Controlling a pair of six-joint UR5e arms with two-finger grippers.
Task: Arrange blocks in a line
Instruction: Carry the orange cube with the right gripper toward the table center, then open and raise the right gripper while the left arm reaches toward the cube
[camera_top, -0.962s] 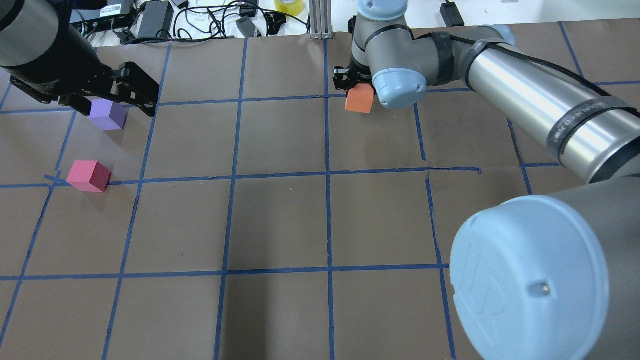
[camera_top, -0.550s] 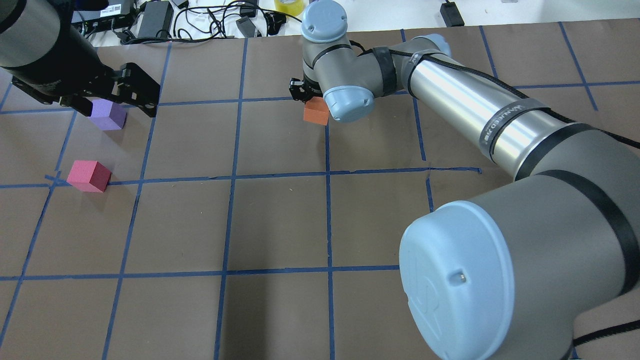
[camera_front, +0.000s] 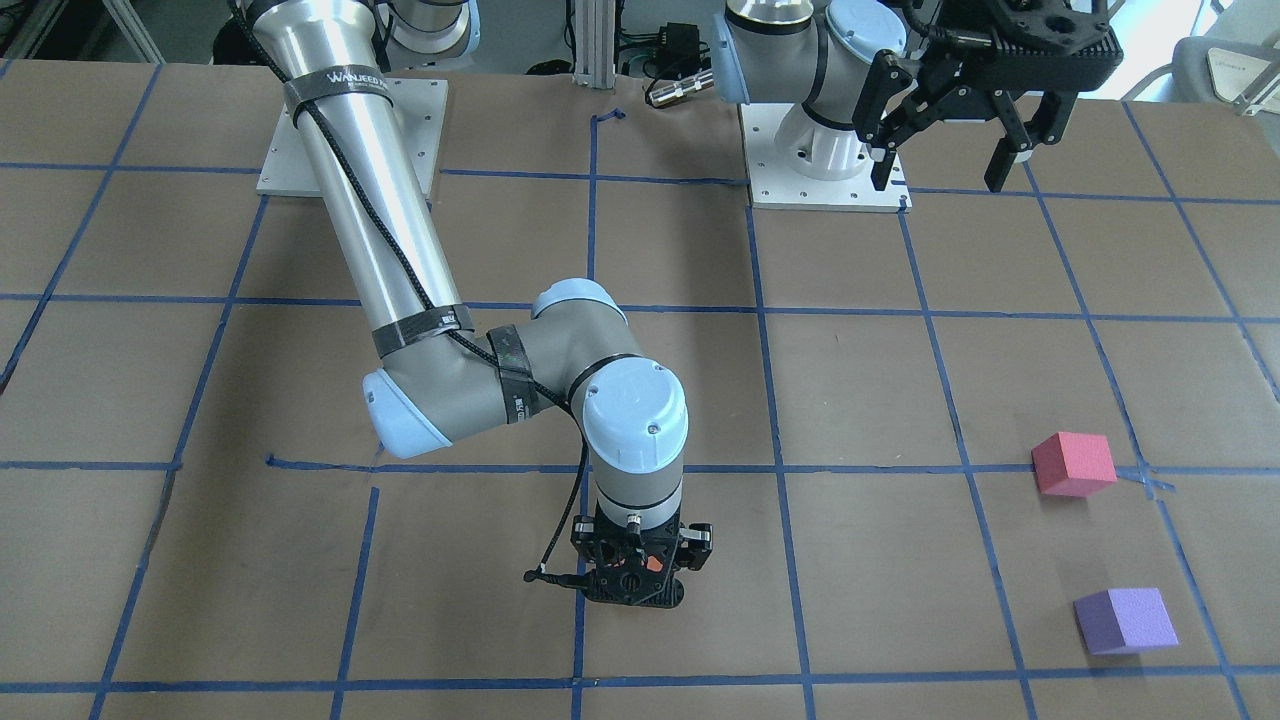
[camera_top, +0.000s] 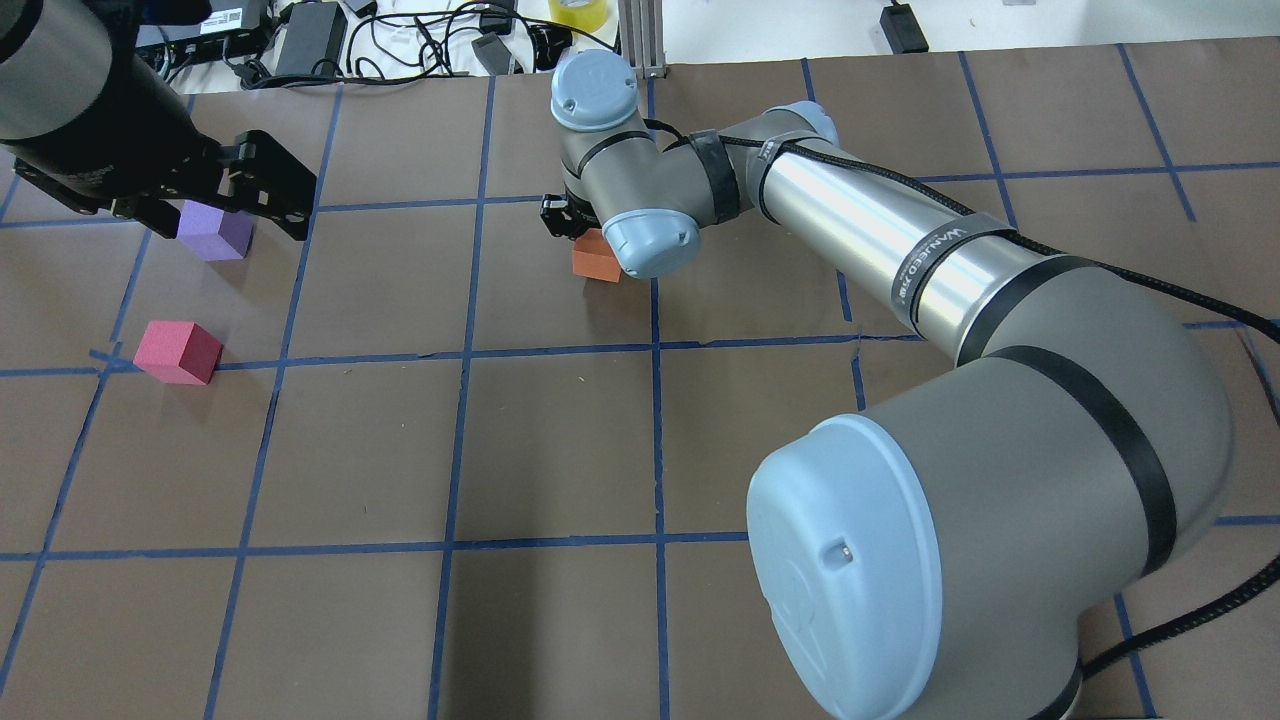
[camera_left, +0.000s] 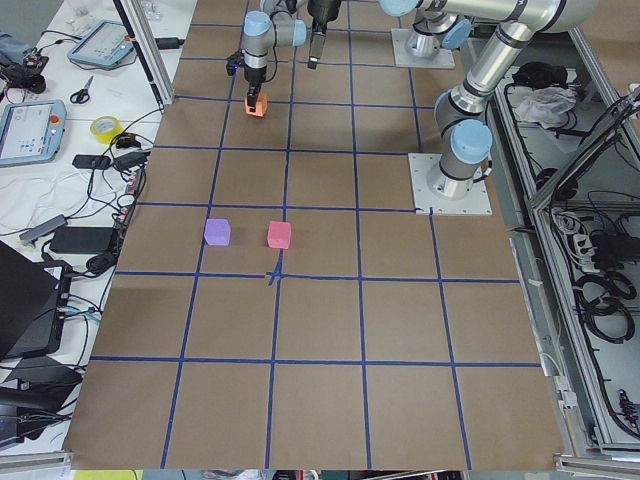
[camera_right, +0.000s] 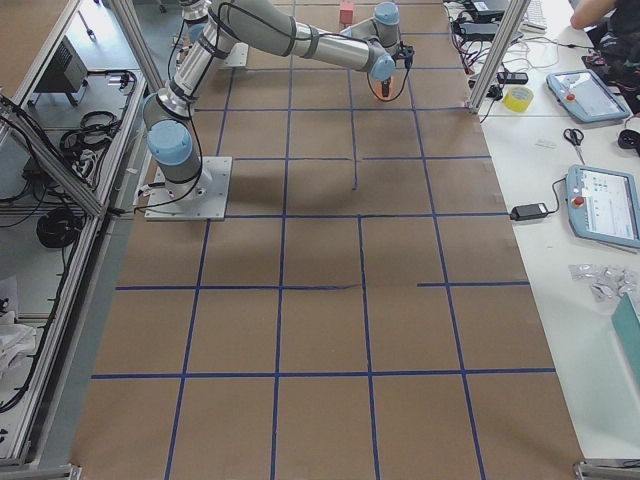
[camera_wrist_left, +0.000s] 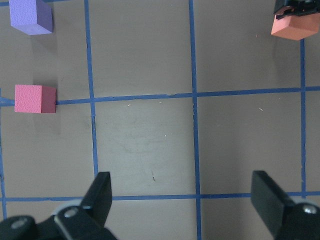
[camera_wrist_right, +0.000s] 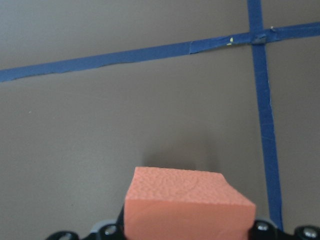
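Note:
My right gripper is shut on the orange block and holds it low over the table, just left of a blue grid line. The block fills the bottom of the right wrist view and shows at the top right of the left wrist view. The purple block and the pinkish-red block rest on the table at the far left, one grid square apart from front to back. My left gripper is open and empty, hanging high above the table.
Brown paper with a blue tape grid covers the table. Cables, power adapters and a tape roll lie beyond the far edge. A metal post stands at the far edge. My right arm's elbow blocks the near right.
My right gripper has carried the orange block leftward in the overhead view, across the vertical grid line, and a little nearer. The left gripper and the other two blocks have hardly moved.

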